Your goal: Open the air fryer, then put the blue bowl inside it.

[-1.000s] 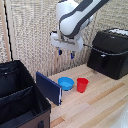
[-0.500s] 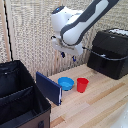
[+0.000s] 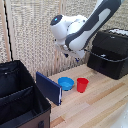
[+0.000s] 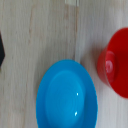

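Swinging away from the bowl: your arm is now carrying the gripper (image 3: 76, 56) down and toward the exterior view's right, closer to the air fryer (image 3: 110, 53) than it was a second ago, when it was hanging more directly over the tabletop things. Wrist is turning as it goes.

Gripper state: open. In the exterior view the fingers are showing below the white arm, spread well apart, and the wrist view is showing at most a dark fingertip at its left edge. Nothing appears to be carried.

Blue bowl (image 4: 67, 96) is sitting on the wooden table (image 3: 102, 102), untouched, just beside the red cup (image 4: 116, 63) (a narrow strip of wood showing between them, so near but apart). In the exterior view the bowl is lying between the cup and the dark-blue flat panel (image 3: 48, 88), which is standing upright against the black fabric case (image 3: 20, 100) on the left.

Air fryer is at the far right, drawer looking shut; the handle is too dark to pick out.

Reading: you are heading for the fryer first, so the drawer pull is likely the step in hand. The bowl pickup is waiting.
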